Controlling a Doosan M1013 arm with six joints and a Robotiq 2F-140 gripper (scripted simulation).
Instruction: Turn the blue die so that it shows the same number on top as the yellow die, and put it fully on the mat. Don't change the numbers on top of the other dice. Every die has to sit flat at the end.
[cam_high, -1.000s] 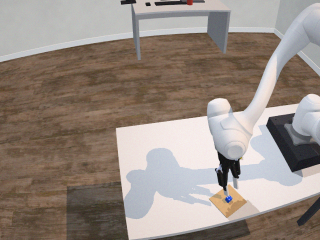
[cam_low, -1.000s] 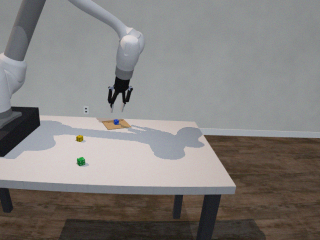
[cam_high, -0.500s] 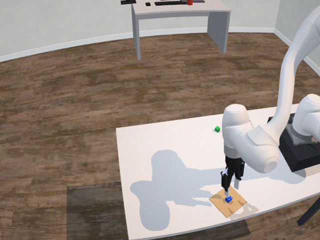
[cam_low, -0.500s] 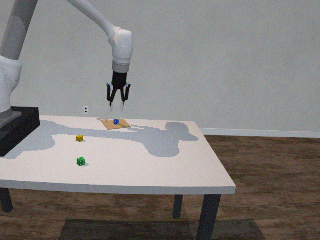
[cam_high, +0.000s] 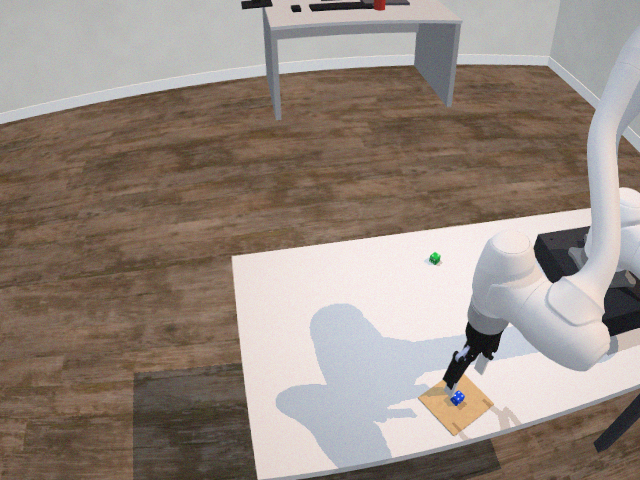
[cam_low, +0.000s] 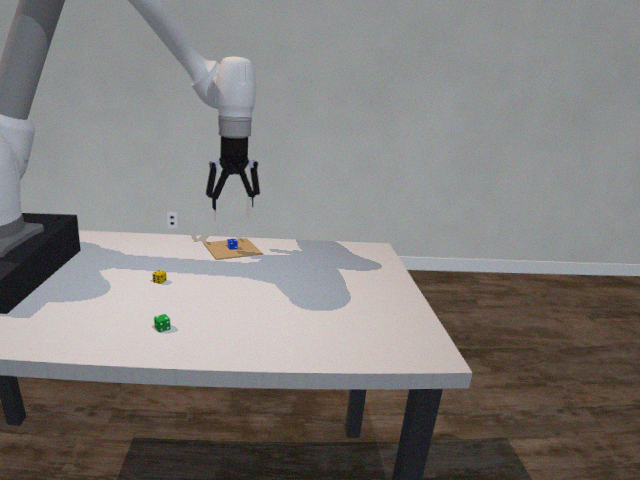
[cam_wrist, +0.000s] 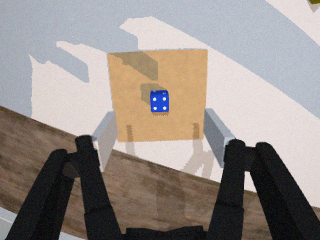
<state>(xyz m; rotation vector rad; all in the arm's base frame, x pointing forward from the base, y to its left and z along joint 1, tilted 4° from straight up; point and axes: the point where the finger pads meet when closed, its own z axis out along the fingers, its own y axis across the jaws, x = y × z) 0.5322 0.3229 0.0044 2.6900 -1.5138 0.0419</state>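
Viewpoint: exterior view, read left to right; surface (cam_high: 289, 289) (cam_low: 258, 330) (cam_wrist: 55, 90) is pale and carries the dice.
Black base block (cam_high: 550, 245) (cam_low: 67, 227): left end of the surface, under the white arm (cam_high: 603, 155) (cam_low: 235, 87).
Yellow die (cam_low: 159, 276) (cam_wrist: 314, 1): on the surface, off the mat; upper number too small to read; cut off by the frame edge in the wrist view, not visible in the top view.
Green die (cam_high: 434, 258) (cam_low: 162, 323): on the surface, nearer the exterior camera than the yellow one; well apart from the mat.
Wall outlet (cam_low: 172, 219): on the wall, beyond the surface.
Mat (cam_high: 475, 405) (cam_low: 219, 253) (cam_wrist: 185, 75): tan, square, near the far edge.
Blue die (cam_high: 457, 397) (cam_low: 232, 243) (cam_wrist: 159, 101): fully on the mat, mat visible all around it; appears flat, four white pips upward.
Gripper (cam_high: 466, 376) (cam_low: 231, 210) (cam_wrist: 160, 121): above the mat, pointing down; released, fingers spread, nothing between them, apart from the blue die.
Arm shadow (cam_low: 320, 279): broad, bluish, right of the mat.
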